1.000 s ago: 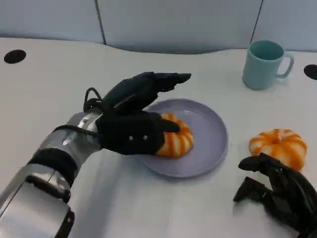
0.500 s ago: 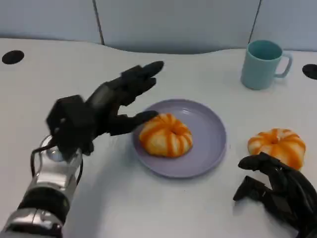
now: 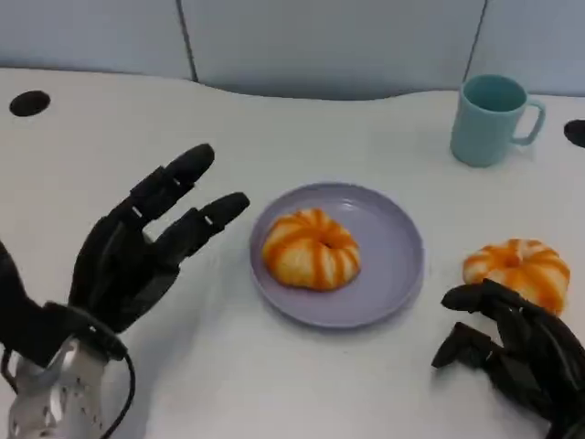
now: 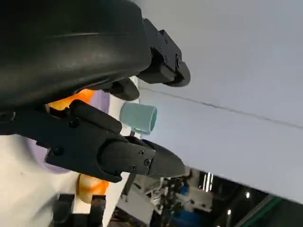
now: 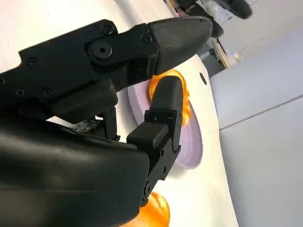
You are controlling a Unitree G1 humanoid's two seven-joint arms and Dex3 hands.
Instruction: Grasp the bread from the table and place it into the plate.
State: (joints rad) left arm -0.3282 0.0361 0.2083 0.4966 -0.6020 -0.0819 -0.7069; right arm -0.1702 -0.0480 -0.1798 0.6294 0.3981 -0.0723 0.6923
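An orange-striped bread (image 3: 311,249) lies on the lilac plate (image 3: 393,247) in the middle of the table. My left hand (image 3: 137,256) hovers to the left of the plate, apart from it, fingers spread and holding nothing. A second striped bread (image 3: 516,272) lies on the table right of the plate. My right hand (image 3: 512,352) rests just in front of that bread with loosely bent fingers, holding nothing. The left wrist view shows the plated bread (image 4: 78,97) and the second bread (image 4: 90,187) past my fingers. The right wrist view shows the plate (image 5: 191,142), its bread (image 5: 185,101) and the second bread (image 5: 154,213).
A teal mug (image 3: 489,119) stands at the back right, also seen as the mug (image 4: 137,118) in the left wrist view. Two black round holes (image 3: 29,102) sit in the tabletop near its far corners. Bare white table lies in front of the plate.
My left hand has let go of the bread on the plate and drawn back to the left and toward me, fingers closing a little. The right hand has not moved.
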